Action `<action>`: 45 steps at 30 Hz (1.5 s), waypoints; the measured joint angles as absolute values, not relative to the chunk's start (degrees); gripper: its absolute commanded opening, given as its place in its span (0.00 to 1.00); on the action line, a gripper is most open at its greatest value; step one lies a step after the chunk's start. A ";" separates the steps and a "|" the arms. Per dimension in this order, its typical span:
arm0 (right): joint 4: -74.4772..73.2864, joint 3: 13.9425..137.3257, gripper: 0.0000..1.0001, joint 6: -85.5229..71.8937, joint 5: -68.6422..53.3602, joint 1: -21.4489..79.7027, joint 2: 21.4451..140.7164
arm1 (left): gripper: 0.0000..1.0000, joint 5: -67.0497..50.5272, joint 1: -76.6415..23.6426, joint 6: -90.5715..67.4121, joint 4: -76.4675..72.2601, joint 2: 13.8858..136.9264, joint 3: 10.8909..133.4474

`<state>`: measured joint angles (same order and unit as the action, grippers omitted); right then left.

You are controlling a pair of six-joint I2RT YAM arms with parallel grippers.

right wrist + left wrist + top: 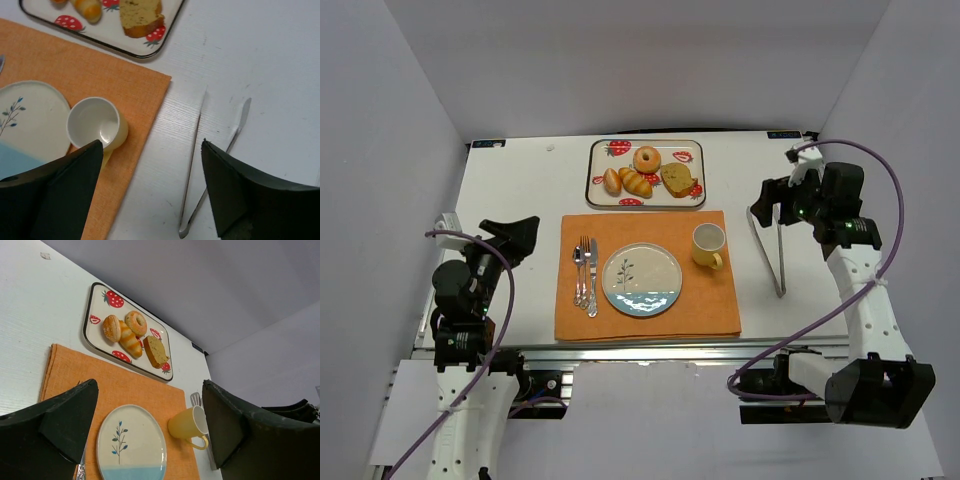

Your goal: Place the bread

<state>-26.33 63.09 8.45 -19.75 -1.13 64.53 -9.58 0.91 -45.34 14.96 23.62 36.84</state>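
the bread [638,182] sits on the strawberry tray [596,165] at the upper centre of the top view. it looks light, soft and easily crushed, so a gentle pinch across a roll's middle seems best. the left gripper [520,236] and right gripper [772,203] hang with jaws apart and empty, well apart from it at mid-left and mid-right.

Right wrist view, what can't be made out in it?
Tray: cut off by the top edge; only the slice shows clearly.
Plate: cut by the left edge, its near part behind a finger of the right tool.
Cup handle: mostly hidden by that same finger.
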 measured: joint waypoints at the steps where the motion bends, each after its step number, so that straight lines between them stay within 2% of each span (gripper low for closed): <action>1: -26.30 62.81 0.65 10.28 -21.32 -1.15 64.07 | 0.66 -9.56 0.91 -45.39 14.92 23.68 36.84; 3: -27.22 61.67 0.39 16.10 -26.33 -1.15 62.59 | 0.26 -9.56 0.91 -45.78 14.81 24.18 36.84; 4: -27.68 60.93 0.15 19.99 -29.36 -1.15 61.56 | 0.04 -9.56 0.91 -45.91 14.72 24.47 36.84; 5: -28.36 60.38 0.08 23.18 -32.14 -1.15 60.66 | 0.01 -9.56 0.91 -45.95 14.68 24.75 36.84; 6: -29.50 60.03 0.05 25.61 -34.89 -1.10 59.96 | 0.00 -9.56 0.91 -45.67 14.55 24.99 36.84; 7: -30.35 59.86 0.13 27.49 -37.17 -0.99 59.68 | 0.03 -9.56 0.91 -45.56 14.55 25.21 36.84; 8: -30.72 59.72 0.35 28.60 -38.52 -0.97 59.66 | 0.23 -9.56 0.91 -45.56 14.52 25.39 36.84; 9: -30.92 59.48 0.72 29.39 -39.44 -0.99 59.88 | 0.38 -9.56 0.91 -45.36 14.50 25.50 36.84; 10: -31.16 59.29 0.81 29.56 -39.70 -0.99 60.18 | 0.53 -9.58 0.91 -45.17 14.48 25.56 36.84; 11: -31.27 59.11 0.89 30.59 -39.13 -0.97 60.84 | 0.72 -9.61 0.91 -45.32 14.35 25.56 36.80; 12: -31.33 59.11 0.89 30.59 -38.70 -0.97 61.52 | 0.80 -9.65 0.91 -45.95 14.13 25.58 36.75; 13: -31.46 59.16 0.89 30.52 -37.76 -0.99 62.59 | 0.80 -9.65 0.91 -45.89 14.13 25.58 36.75; 15: -31.51 59.18 0.89 30.41 -35.03 -0.99 65.10 | 0.87 -9.82 0.91 -45.80 14.00 25.89 36.64; 21: -30.72 57.12 0.89 30.20 -30.83 -1.39 67.90 | 0.84 -11.20 0.91 -44.84 13.96 29.67 36.47; 28: -29.93 59.46 0.89 28.77 -28.45 -3.60 72.51 | 0.67 -12.05 0.91 -42.92 14.83 31.64 36.03; 39: -29.30 59.18 0.89 22.65 -15.64 -5.54 81.12 | 0.73 -11.18 -0.38 -40.40 16.84 35.11 35.29; 45: -26.94 56.66 0.90 21.23 -10.79 -6.74 81.17 | 0.76 -2.98 -11.35 -38.04 18.15 47.00 37.87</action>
